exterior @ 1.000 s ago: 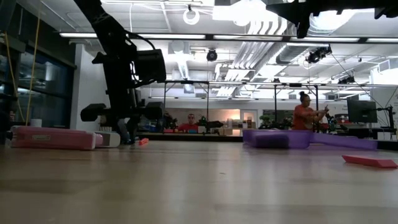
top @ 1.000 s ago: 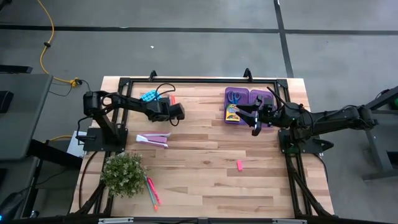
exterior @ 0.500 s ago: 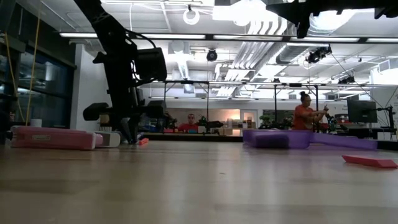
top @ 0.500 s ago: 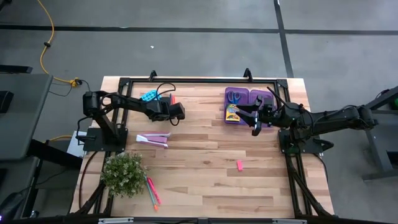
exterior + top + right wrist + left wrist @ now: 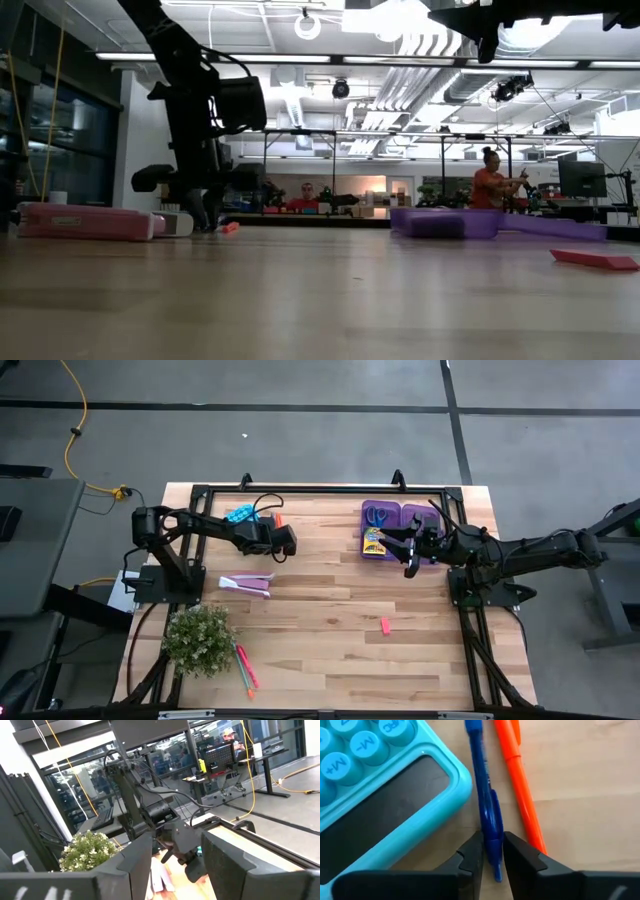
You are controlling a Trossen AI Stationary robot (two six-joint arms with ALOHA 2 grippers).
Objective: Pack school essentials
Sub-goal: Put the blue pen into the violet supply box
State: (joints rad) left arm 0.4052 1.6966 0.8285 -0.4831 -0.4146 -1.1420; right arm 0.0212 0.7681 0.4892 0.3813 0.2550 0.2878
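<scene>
Left wrist view shows the left hand (image 5: 490,862) slightly open around a blue pen (image 5: 485,800), its two dark fingers (image 5: 470,860) on either side of the barrel near its tip. An orange pen (image 5: 520,790) lies just beside the blue one on the wooden surface (image 5: 580,795), and a teal calculator (image 5: 380,795) lies on the pen's other side, close against it.

From the high view, the left hand (image 5: 278,540) sits at about ten o'clock on the surface (image 5: 330,630), next to the calculator (image 5: 240,515). The right hand (image 5: 408,550) hangs at roughly two o'clock, beside the purple case (image 5: 400,520), with its fingers spread apart and nothing between them. Inside the case lie the scissors (image 5: 377,515) and the crayon box (image 5: 374,542). A pink eraser (image 5: 385,625) rests alone near five o'clock. A pink and white stapler (image 5: 246,584) lies at nine o'clock, with the potted plant (image 5: 198,640) at about eight o'clock and more pens (image 5: 245,668) just beside the plant.

Across the low view, the left arm (image 5: 200,120) reaches down to the surface at the far left, the purple case (image 5: 445,222) stands to the right, and the eraser (image 5: 592,259) lies nearer. People (image 5: 492,185) show in the room behind.
</scene>
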